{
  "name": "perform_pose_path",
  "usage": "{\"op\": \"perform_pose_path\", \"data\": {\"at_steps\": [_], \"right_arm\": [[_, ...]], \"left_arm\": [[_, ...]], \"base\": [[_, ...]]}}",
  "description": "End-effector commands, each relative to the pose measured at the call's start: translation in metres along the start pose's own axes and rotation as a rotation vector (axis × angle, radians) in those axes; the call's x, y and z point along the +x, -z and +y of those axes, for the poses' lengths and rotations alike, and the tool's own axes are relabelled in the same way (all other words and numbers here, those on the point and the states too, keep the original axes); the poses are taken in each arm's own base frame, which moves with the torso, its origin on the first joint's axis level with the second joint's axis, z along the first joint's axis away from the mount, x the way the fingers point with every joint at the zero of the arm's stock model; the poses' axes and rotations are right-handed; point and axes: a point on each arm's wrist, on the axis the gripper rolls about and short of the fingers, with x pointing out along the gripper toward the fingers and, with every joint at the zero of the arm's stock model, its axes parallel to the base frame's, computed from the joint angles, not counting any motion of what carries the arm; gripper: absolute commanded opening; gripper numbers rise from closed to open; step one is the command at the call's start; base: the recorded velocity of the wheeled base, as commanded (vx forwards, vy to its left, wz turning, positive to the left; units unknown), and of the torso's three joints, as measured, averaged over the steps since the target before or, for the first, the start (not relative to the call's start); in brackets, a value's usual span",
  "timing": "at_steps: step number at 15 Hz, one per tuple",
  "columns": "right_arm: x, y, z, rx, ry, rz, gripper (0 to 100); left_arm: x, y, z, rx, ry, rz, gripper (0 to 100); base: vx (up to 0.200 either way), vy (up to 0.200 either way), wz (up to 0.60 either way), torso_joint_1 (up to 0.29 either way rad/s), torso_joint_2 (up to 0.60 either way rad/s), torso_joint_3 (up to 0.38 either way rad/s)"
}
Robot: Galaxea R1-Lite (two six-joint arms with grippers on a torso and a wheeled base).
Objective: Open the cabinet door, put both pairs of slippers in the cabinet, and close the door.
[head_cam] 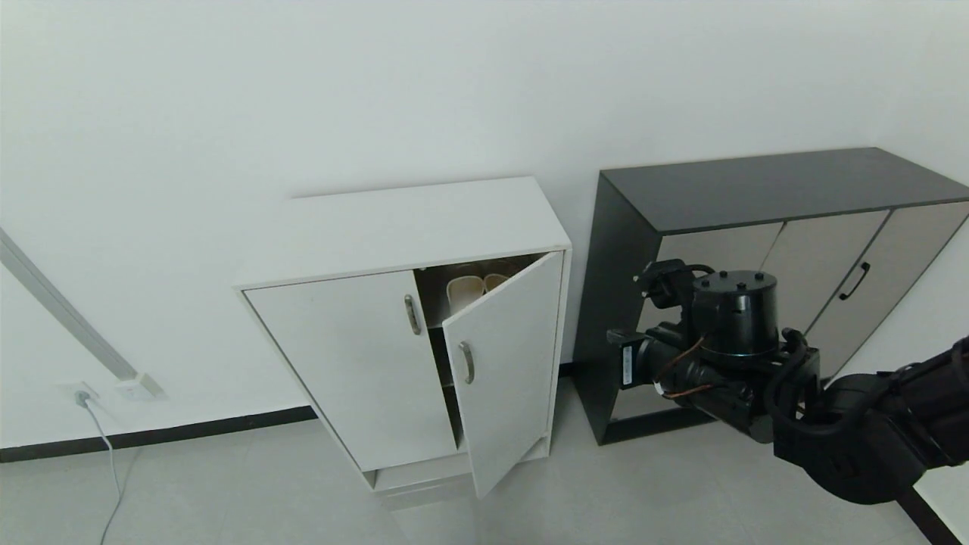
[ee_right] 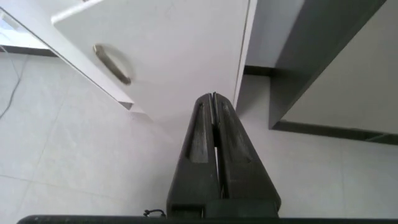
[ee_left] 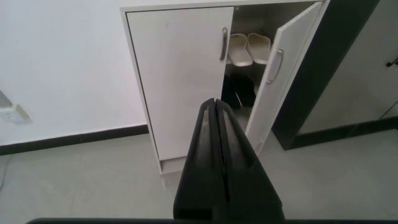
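Now the white cabinet [head_cam: 409,227] stands upright against the wall, on the floor [head_cam: 227,484], just beside a black cabinet [head_cam: 757,182] on its right. Its left door [head_cam: 348,363] is closed. Its right door [head_cam: 503,371] is partly open, hinged at the cabinet's right side, with its free edge swung out toward the robot and its bar handle [head_cam: 465,362] running vertically.

A pale pair of slippers [ee_left: 249,46] lies side by side on the upper shelf, long axes running front to back into the cabinet and rounded ends at the opening. Whether those ends are toes or heels I cannot tell. Lower down, a dark pair [ee_left: 239,93] sits in shadow, too dim to tell which way it points.

The left gripper [ee_left: 215,102] hangs above the floor well short of the cabinet, aimed at the gap between the doors, its jaws pressed together on nothing. The right gripper [ee_right: 214,98] points at the outer face of the right door, below the handle, jaws likewise pressed together and empty. The right arm [head_cam: 757,363] is in front of the black cabinet, apart from the door.
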Motion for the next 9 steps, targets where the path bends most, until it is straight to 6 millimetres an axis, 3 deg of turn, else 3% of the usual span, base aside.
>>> {"op": "perform_pose_path", "data": {"at_steps": [1,3,9], "right_arm": [[-0.001,0.005,0.0,-0.013,-0.007,0.01,0],[0.0,0.009,0.003,-0.039,-0.019,0.024,0],[-0.001,0.02,0.013,-0.054,-0.056,0.057,0]], "left_arm": [[0.0,0.0,0.0,0.0,0.0,0.001,0],[0.0,0.0,0.0,0.0,0.0,0.001,0],[0.0,0.0,0.0,0.0,0.0,0.001,0]], "base": [[0.0,0.0,0.0,0.0,0.0,0.0],[0.0,0.0,0.0,0.0,0.0,0.0],[0.0,0.0,0.6,0.001,0.0,0.005]]}}
